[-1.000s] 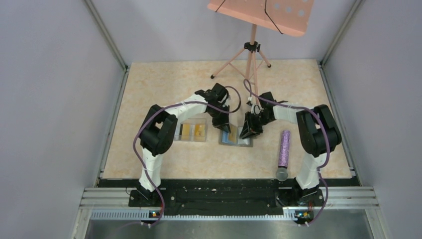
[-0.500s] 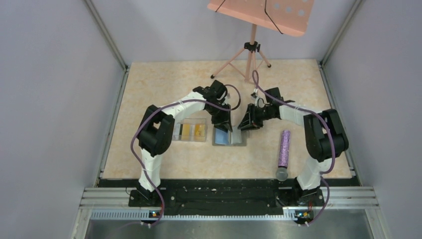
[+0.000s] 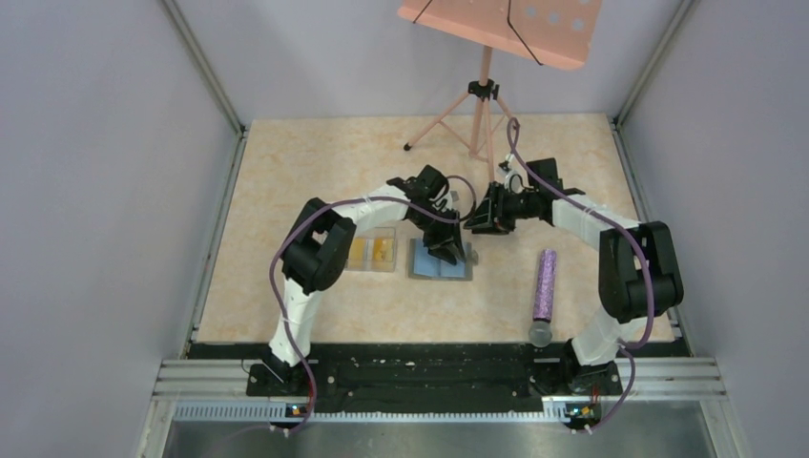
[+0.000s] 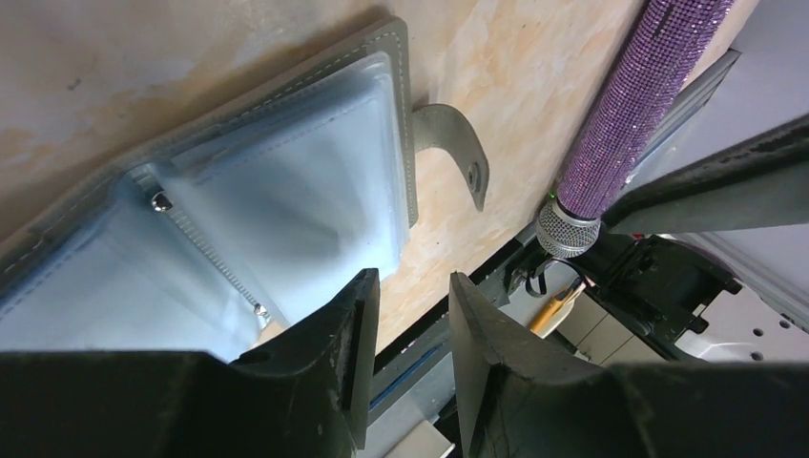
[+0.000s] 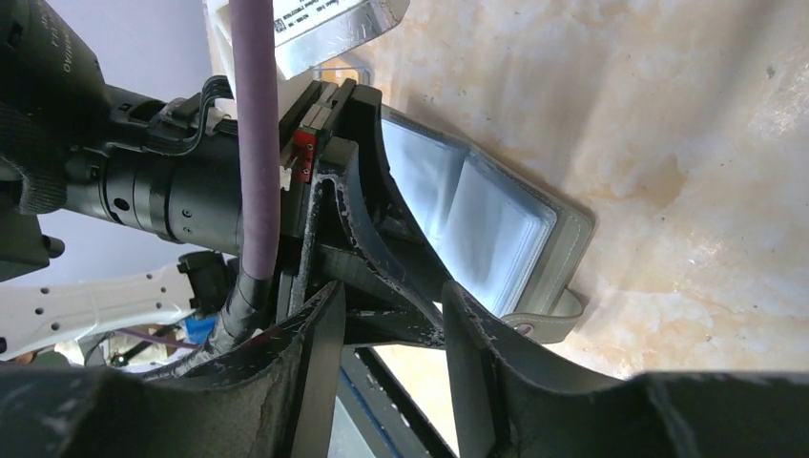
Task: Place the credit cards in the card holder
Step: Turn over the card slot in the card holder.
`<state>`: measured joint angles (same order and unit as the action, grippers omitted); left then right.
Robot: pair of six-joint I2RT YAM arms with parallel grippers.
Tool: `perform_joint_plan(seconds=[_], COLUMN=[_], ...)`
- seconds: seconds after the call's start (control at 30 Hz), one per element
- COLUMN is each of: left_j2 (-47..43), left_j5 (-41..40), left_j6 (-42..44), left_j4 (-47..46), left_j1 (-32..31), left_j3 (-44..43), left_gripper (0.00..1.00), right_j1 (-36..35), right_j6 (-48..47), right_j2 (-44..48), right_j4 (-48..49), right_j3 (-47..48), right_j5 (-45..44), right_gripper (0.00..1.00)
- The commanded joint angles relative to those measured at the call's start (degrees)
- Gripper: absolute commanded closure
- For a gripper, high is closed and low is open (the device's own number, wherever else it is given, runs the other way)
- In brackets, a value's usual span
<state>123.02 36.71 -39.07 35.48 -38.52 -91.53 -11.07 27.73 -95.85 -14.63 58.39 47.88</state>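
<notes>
Left gripper (image 3: 448,250) is hovering just above the right half of the card holder (image 3: 441,260). Its fingers are parted with nothing between them. In the left wrist view the card holder (image 4: 286,191) is lying spread flat just beneath and ahead of the fingertips, pale blue pockets up, with its strap (image 4: 458,153) curling off the far edge.

Right gripper (image 3: 480,221) is hanging beyond the card holder's far right corner, clear of it, also parted and empty.

The cards (image 3: 372,251), orange and yellow, are sitting in the clear box (image 3: 371,233), just past the card holder on my left gripper's left side. I am seeing no orange edge in the pockets and cannot tell whether any card is inside.

Judgement: the step in hand is fetching a card from the box.

- I am planning to lift clear first, so the fingers are not dragging the open flap shut.
- Take one card by its short edge, near a corner of the box.
- The right gripper should be pinning the far flap while the card is sliding in flat, along the pocket's mouth.
- The microphone (image 3: 545,284) is lying well off to the right gripper's side and is not in the way.
</notes>
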Motion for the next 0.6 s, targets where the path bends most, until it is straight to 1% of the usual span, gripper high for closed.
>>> perform_joint_plan(seconds=[0.0, 0.1, 0.2, 0.3, 0.4, 0.57], left_j2=[-1.7, -3.9, -6.4, -9.7, -13.8, -22.6], left_j5=[2.3, 2.8, 2.4, 1.0, -0.3, -0.2], left_j6=[-0.5, -1.5, -3.1, -3.5, -3.8, -5.9], left_j4=[-5.1, -9.3, -13.4, -15.4, -17.3, -22.0], left_j1=[0.0, 0.5, 1.5, 3.2, 5.8, 12.9], left_j3=[-1.3, 0.0, 2.2, 4.8, 8.5, 17.4], left_gripper=[0.61, 0.60, 0.60, 0.60, 0.60, 0.60], right_j1=[0.2, 0.1, 0.1, -0.1, -1.1, -4.6], right_j6=[-1.3, -1.6, -2.0, -2.1, -2.7, -2.3], right_j2=[2.5, 2.4, 2.2, 1.8, 1.0, -1.8], right_j4=[-0.6, -1.2, -1.9, -2.4, -3.4, -4.1], right_j3=[0.6, 1.3, 1.9, 2.5, 3.8, 7.1], right_j5=[-0.3, -0.3, -0.3, -0.2, -0.3, -0.8], right_gripper=[0.55, 0.53, 0.53, 0.53, 0.52, 0.52])
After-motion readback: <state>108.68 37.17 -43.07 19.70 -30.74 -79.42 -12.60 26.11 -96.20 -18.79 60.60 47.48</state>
